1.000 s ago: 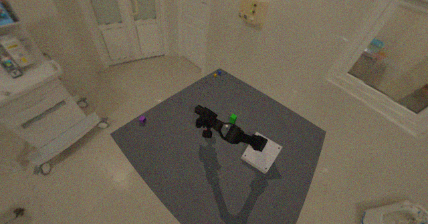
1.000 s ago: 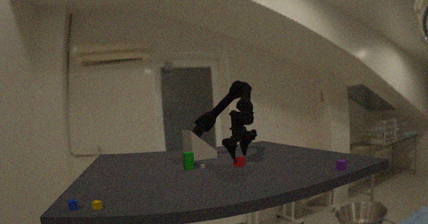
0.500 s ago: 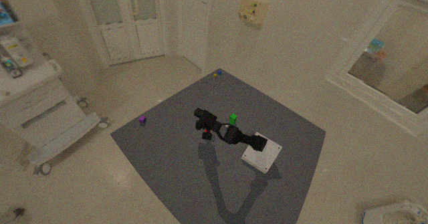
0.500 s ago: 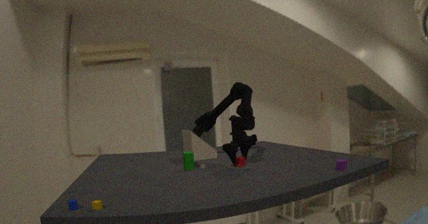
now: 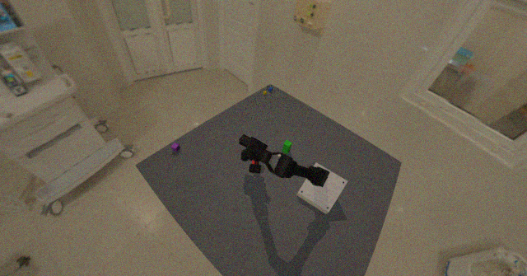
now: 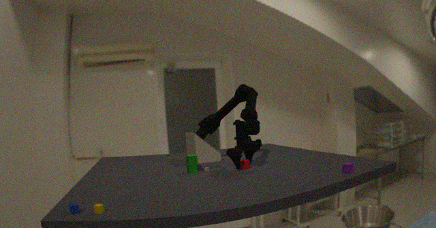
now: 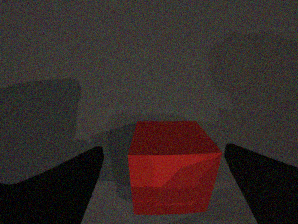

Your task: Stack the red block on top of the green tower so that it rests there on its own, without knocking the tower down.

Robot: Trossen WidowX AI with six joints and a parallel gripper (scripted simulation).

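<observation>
The red block (image 5: 254,162) (image 6: 244,165) (image 7: 174,175) stands on the dark table top, mostly hidden by the arm in the top view. My gripper (image 5: 250,161) (image 6: 243,164) (image 7: 165,152) points down and is open, with nothing gripped. Its fingertips are low, one on each side of the red block; in the wrist view the right fingertip appears closer to the block than the left one. The green tower (image 5: 286,147) (image 6: 191,163) stands upright, two blocks high, to the left of the red block in the exterior view. It is out of the wrist view.
A small whitish piece (image 5: 279,155) (image 6: 206,169) lies beside the tower. The pale arm base (image 5: 329,193) (image 6: 207,153) is behind it. A purple cube (image 5: 175,147) (image 6: 347,167) sits near one table edge. Blue (image 5: 270,88) (image 6: 73,208) and yellow (image 5: 265,92) (image 6: 99,208) cubes sit near a far corner.
</observation>
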